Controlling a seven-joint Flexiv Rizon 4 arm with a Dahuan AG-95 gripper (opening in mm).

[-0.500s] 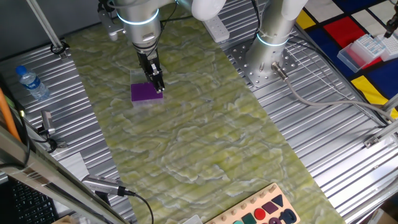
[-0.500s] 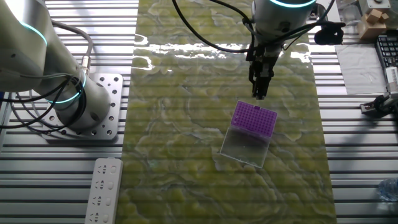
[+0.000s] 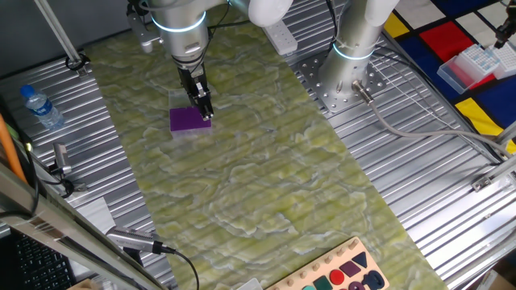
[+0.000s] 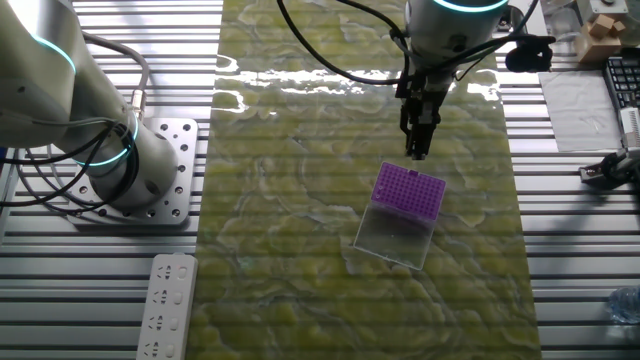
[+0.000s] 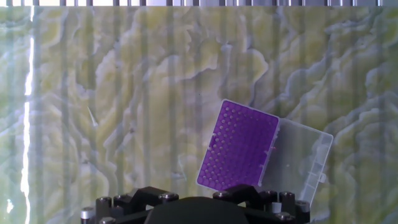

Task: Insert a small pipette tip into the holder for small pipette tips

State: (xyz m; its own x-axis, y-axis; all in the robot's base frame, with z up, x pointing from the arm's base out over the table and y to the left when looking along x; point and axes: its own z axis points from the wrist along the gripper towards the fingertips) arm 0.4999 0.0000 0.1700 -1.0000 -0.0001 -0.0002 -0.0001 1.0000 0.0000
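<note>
We judge that we are in the lining-up stage, with our gripper [image 4: 418, 150] hanging over the far edge of the holder for small pipette tips [image 4: 409, 189], so the thing to get right is matching one hole in the purple grid before going down. The holder sits skewed on the green marbled mat [image 4: 300, 250], its clear hinged lid [image 4: 398, 236] lying open flat beside it, and in the hand view the block [image 5: 239, 144] is plainly turned at an angle, so we should square ourselves to the rows of holes, not to the mat. We would come down straight and slowly, since a tilted approach could catch the fingers on the grid surface or nudge the light block sideways. In both fixed views our fingers [image 3: 203, 109] are pointing down, but whether they pinch a pipette tip we cannot tell; nothing so small shows between them. From the one fixed view the fingers appear just beside or over the holder's [image 3: 190, 119] right edge; they do not touch it, but hang well above it.
</note>
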